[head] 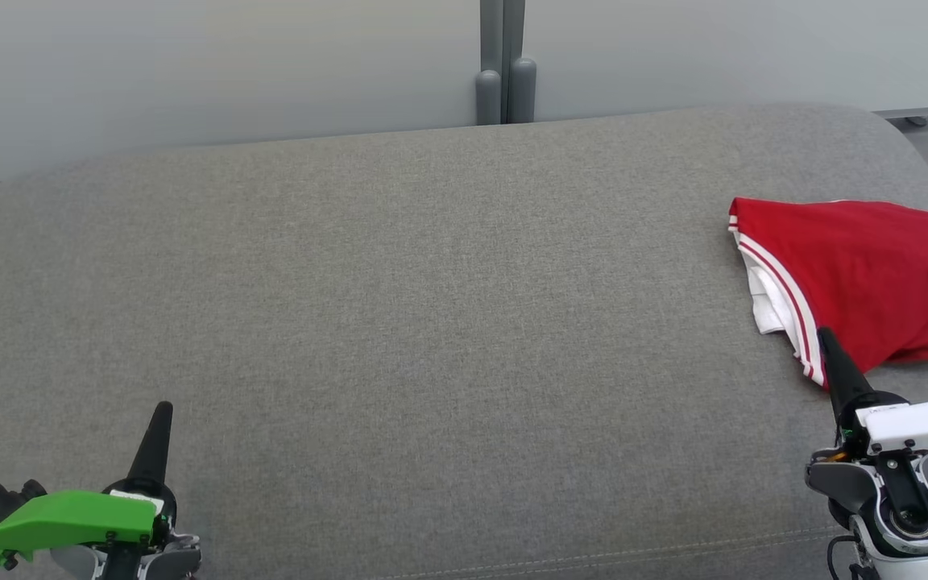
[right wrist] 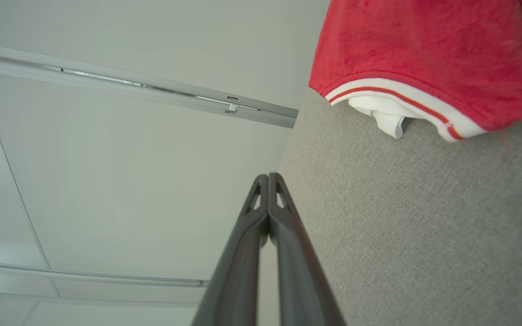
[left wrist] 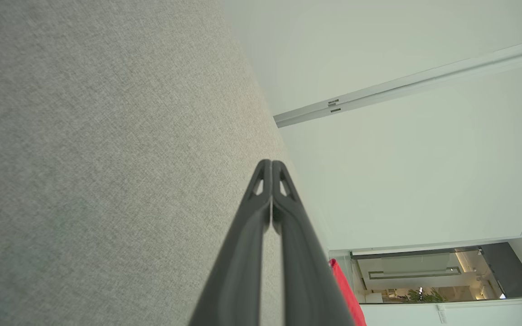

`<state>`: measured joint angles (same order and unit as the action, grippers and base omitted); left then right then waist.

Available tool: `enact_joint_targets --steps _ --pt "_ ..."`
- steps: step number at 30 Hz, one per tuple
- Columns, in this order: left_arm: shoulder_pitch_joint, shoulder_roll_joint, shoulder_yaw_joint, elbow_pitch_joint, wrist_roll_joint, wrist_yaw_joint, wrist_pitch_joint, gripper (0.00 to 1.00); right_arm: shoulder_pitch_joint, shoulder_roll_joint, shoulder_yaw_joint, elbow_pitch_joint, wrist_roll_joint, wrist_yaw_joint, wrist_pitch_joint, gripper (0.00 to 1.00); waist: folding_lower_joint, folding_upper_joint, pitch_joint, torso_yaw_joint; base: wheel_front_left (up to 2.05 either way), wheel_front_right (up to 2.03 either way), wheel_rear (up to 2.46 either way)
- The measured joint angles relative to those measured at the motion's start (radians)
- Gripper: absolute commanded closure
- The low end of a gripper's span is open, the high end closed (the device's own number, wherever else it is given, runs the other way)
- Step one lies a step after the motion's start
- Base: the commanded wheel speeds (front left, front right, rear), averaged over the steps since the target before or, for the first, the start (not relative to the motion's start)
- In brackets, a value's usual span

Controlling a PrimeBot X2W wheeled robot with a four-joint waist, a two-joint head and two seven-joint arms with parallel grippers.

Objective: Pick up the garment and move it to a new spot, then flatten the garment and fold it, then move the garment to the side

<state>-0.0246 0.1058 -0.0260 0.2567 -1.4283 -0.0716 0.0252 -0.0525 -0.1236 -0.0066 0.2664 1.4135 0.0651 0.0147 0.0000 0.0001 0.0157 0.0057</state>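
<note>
place: office or showroom-like interior | grey fabric cushion [head: 432, 322] spreads ahead of left gripper [head: 163, 412] and right gripper [head: 823, 337] | pale wall panels [head: 190, 72] with grey joint post [head: 504, 72] far beyond both | lit room [left wrist: 424, 271] with plant [left wrist: 419, 296] off to the right gripper's side, well apart

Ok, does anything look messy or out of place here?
The red garment lies bunched at the right edge of the cushion, with white fabric poking out under its striped hem. Nothing else looks odd.
</note>
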Motion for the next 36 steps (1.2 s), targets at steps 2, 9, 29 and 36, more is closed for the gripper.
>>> enact_joint_targets --steps 2,9,29,36 --pt "-0.003 -0.004 0.008 0.002 -0.014 -0.007 0.006 1.0 0.0 0.005 -0.01 0.001 0.017 0.008 0.006 1.0 0.0 0.0 -0.001 -0.001 0.0 0.0 0.0" --pt "-0.007 -0.024 0.034 0.007 -0.079 -0.018 0.028 1.0 -0.001 0.029 -0.042 0.003 0.092 0.023 0.032 1.0 0.0 0.0 -0.006 -0.003 0.0 0.0 0.0" --pt "-0.032 -0.054 0.081 0.02 -0.189 -0.044 0.063 1.0 -0.002 0.063 -0.095 0.011 0.209 0.049 0.067 1.0 0.0 0.0 -0.013 -0.006 0.0 0.0 0.0" --pt "-0.032 -0.054 0.082 0.021 -0.189 -0.044 0.063 1.0 -0.002 0.063 -0.096 0.013 0.209 0.049 0.067 1.0 0.0 0.0 -0.013 -0.006 0.0 0.0 0.0"
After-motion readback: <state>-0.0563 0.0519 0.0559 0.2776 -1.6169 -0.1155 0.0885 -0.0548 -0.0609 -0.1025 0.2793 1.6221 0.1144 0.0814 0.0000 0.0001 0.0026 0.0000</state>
